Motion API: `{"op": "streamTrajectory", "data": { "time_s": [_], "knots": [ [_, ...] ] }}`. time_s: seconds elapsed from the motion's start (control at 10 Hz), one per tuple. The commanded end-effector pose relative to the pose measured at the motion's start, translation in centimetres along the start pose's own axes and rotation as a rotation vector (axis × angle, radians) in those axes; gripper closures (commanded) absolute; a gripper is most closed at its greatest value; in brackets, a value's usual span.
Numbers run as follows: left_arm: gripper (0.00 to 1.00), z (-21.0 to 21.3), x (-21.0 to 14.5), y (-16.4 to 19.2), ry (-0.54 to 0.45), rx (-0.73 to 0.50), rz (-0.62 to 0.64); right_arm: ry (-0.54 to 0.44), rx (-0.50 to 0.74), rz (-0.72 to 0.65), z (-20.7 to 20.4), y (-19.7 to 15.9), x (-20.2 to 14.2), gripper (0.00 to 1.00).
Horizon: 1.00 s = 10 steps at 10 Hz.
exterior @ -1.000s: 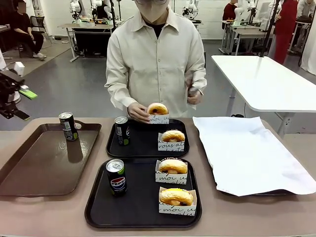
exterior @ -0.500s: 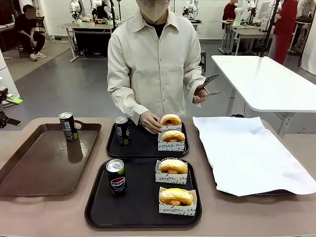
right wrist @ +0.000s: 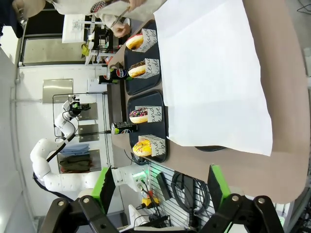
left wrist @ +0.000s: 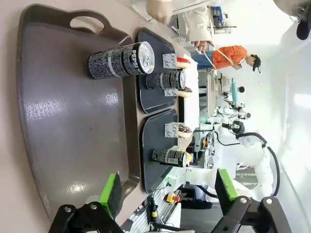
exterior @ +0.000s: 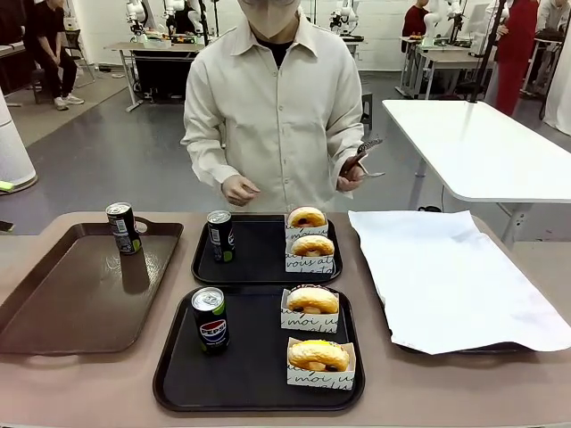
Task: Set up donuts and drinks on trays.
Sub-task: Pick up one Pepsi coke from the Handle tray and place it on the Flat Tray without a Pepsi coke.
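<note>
Both of my pincers hang released and empty: my left pincer (left wrist: 167, 191) has its green-padded fingers spread above the near edge of the brown tray (left wrist: 63, 121); my right pincer (right wrist: 160, 189) stands just as wide over the table's edge beside the sheet of white paper (right wrist: 218, 73).

On the table (exterior: 53, 392), the near black tray (exterior: 259, 374) holds a Pepsi can (exterior: 211, 319) upright at its left and two sleeved donuts at its right, one behind the other: the front donut (exterior: 319, 355) with yellow glaze, the back donut (exterior: 312, 300) with dark chocolate glaze and sprinkles; the far black tray (exterior: 259, 259) holds a dark can (exterior: 219, 235) upright at its left and two more sleeved donuts (exterior: 310, 242) at its right, one behind the other with a small gap between them; a third can (exterior: 122, 227) stands upright at the far end of the brown tray, well apart from the others; the white paper covers a tray at the right.

Across the table a person stands with one hand (exterior: 239, 189) open above the far black tray, touching nothing; the other hand (exterior: 350, 171) holds tongs (exterior: 368, 147) raised off the table.
</note>
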State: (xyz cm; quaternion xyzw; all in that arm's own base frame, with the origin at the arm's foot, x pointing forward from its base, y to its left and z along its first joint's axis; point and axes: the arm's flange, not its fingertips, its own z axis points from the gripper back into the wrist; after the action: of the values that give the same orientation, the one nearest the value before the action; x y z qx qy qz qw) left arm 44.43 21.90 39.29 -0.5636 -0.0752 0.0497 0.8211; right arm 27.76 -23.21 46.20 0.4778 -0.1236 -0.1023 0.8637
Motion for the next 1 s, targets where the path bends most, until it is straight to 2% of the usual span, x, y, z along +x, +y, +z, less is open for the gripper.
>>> {"op": "streamTrajectory", "data": {
  "time_s": [0.0,0.1,0.2,0.9],
  "knots": [
    [0.00,0.9,-0.4,-0.5,-0.043,-0.012,-0.004,-0.002,0.018,0.012,0.0,0.1,0.1,0.00],
    [0.00,0.8,0.1,-1.0,-0.030,-0.036,0.027,-0.002,0.018,0.012,0.0,0.1,0.1,0.00],
    [0.00,0.9,-0.3,0.1,-0.018,0.002,0.002,-0.002,0.018,0.012,0.0,0.1,0.1,0.00],
    [0.00,0.9,-0.3,0.1,-0.018,0.002,0.002,-0.002,0.018,0.012,0.0,0.1,0.1,0.00]
  ]
}}
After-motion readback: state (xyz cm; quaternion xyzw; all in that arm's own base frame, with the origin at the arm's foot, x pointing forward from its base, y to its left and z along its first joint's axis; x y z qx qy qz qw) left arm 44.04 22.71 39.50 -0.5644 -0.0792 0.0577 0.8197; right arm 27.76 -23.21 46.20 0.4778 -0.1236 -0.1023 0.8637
